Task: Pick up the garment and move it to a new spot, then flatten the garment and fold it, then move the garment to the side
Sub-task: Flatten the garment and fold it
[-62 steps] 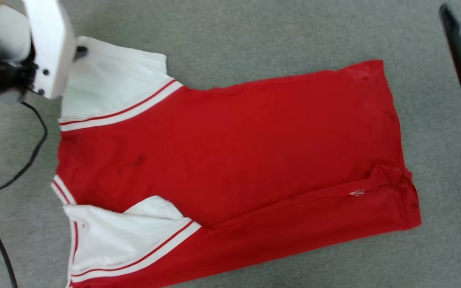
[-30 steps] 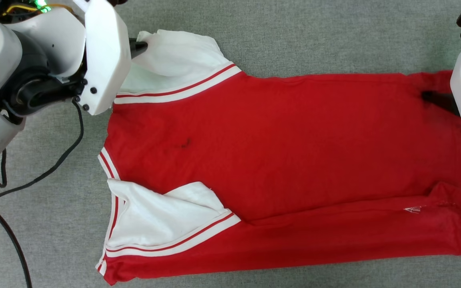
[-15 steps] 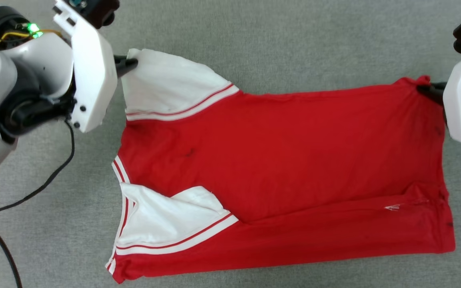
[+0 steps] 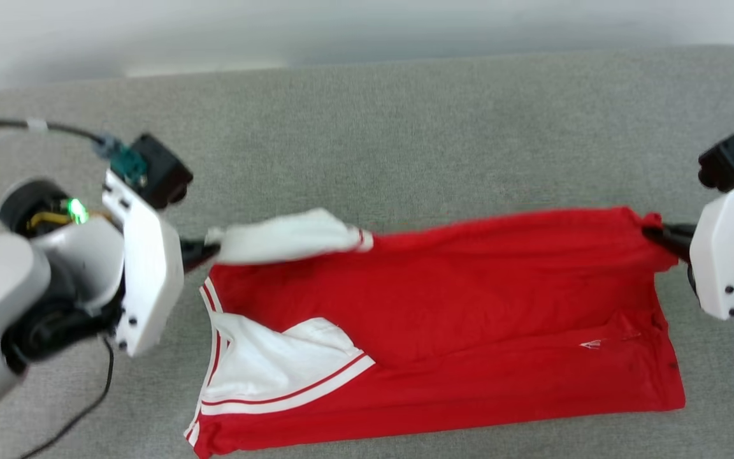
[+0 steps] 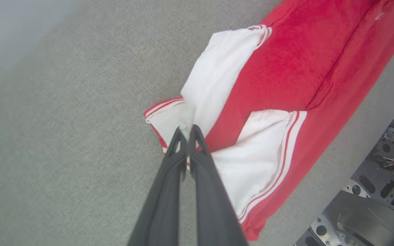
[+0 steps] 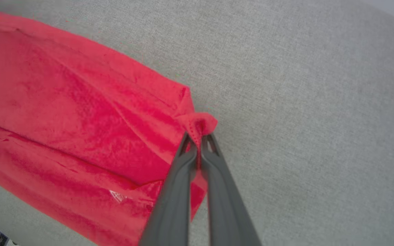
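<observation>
The garment, a red T-shirt with white sleeves and striped trim, lies across a grey fabric surface with its far edge raised. My left gripper is shut on the far white sleeve, seen pinched in the left wrist view. My right gripper is shut on the far red hem corner, bunched between its fingertips. The near sleeve lies folded onto the red body.
A black cable trails over the grey surface at the lower left. A pale wall runs behind the surface's far edge. Part of the robot's dark base sits at the left wrist view's lower right.
The right gripper has closed on the hem corner. Both grippers have lifted the garment's far edge, so the far sleeve now hangs folded edge-on. The head camera has tilted up, bringing the wall into view.
</observation>
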